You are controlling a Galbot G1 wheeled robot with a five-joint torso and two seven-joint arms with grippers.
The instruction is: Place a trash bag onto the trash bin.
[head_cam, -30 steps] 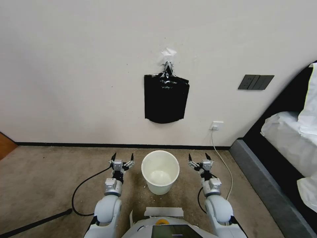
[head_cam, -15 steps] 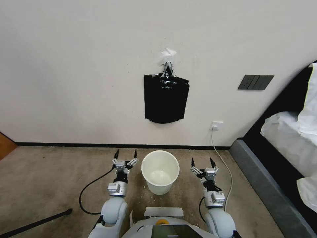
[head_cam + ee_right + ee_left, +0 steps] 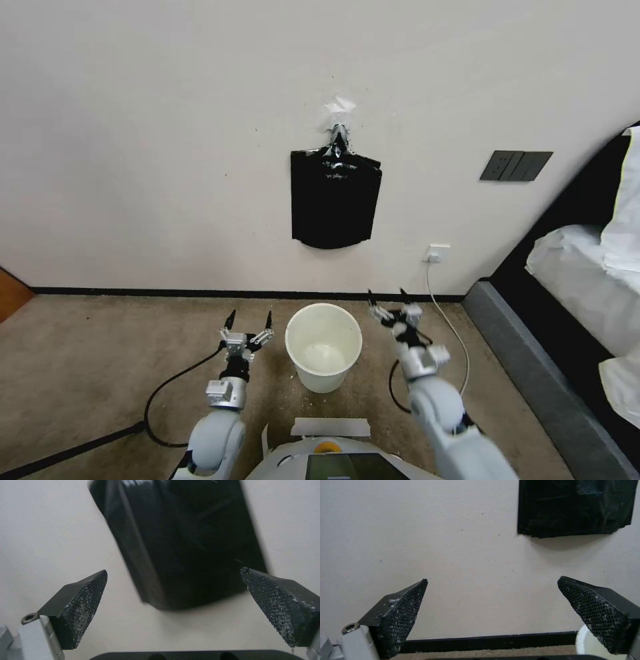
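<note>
The trash bin, a cream-white round bucket, stands empty on the carpet near the wall, its rim at the edge of the left wrist view. The trash bag is in view. A flat bundle of black bags hangs from a metal hook on the wall above the bin. My left gripper is open, left of the bin. My right gripper is open and raised right of the bin, facing the bundle with nothing between its fingers.
A bed with a dark frame fills the right side. A white cable runs from a wall socket down past the right arm. A black cable loops on the carpet at the left. A switch panel is on the wall.
My right gripper has risen and swung forward toward the wall and the hanging bundle. My left gripper has drifted slightly back and left. Bin and bundle have not moved.
</note>
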